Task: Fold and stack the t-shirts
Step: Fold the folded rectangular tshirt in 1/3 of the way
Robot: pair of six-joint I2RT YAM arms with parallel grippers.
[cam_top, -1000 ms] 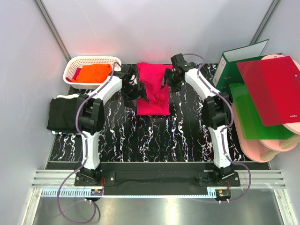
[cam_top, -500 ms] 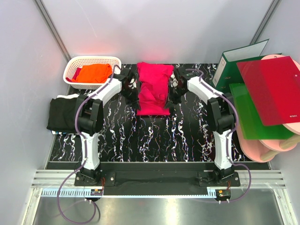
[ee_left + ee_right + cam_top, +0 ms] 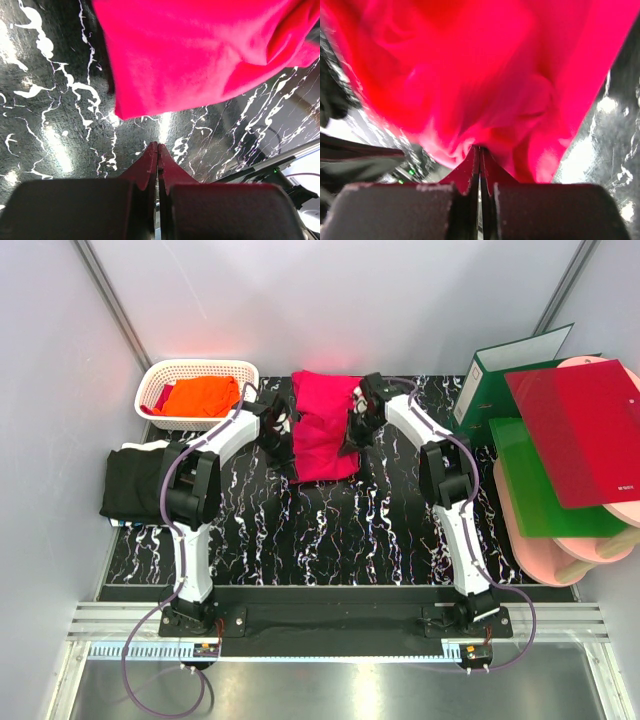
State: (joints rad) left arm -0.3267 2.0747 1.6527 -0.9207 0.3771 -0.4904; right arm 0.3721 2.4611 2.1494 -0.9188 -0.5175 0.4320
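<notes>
Crimson-pink t-shirt [image 3: 320,435] lies rumpled overhead; only wrist views show the left gripper [image 3: 158,148] closed empty just short of it, the right gripper [image 3: 480,148] pinched onto its fold.

Near tabletop [image 3: 340,540] open; basket [image 3: 200,364] back-left, black t-shirt [image 3: 135,485] left, red folder [image 3: 580,430] right.

we see the middle t-shirt [image 3: 325,430] on the table [image 3: 330,530] at twelve o'clock, between left gripper [image 3: 158,146] and right gripper [image 3: 480,148]; second t-shirt [image 3: 200,396] in the basket [image 3: 196,366] at ten, third t-shirt [image 3: 135,483] at nine, folders [image 3: 570,435] at three.
</notes>
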